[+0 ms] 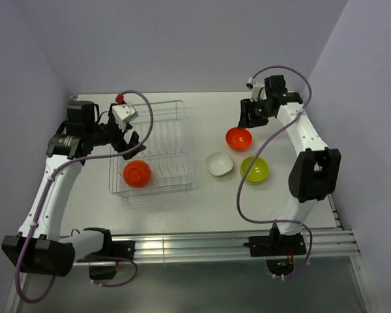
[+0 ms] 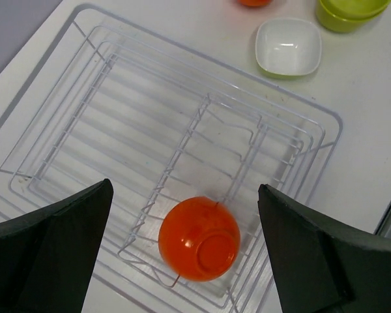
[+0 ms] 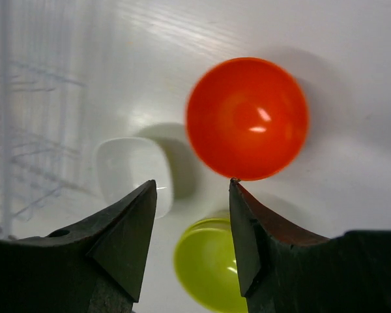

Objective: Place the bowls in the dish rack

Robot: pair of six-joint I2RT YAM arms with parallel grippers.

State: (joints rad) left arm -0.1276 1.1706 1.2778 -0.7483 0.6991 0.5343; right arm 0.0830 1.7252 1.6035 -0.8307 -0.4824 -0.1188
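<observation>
Orange-red bowl (image 2: 199, 238) lies upside down inside the dish rack (image 1: 163, 134), at its near left corner. Second orange-red bowl (image 1: 238, 137) sits upright on the worktop (image 1: 202, 208) to the right of the rack. White bowl (image 1: 219, 163) and green bowl (image 1: 255, 169) sit just nearer. Left gripper (image 2: 185, 186) hovers over the racked bowl, fingers (image 2: 52, 248) spread wide, empty. Right gripper (image 3: 192, 186) hangs above the second bowl's edge, fingers (image 3: 124, 228) partly spread, pinching nothing.
</observation>
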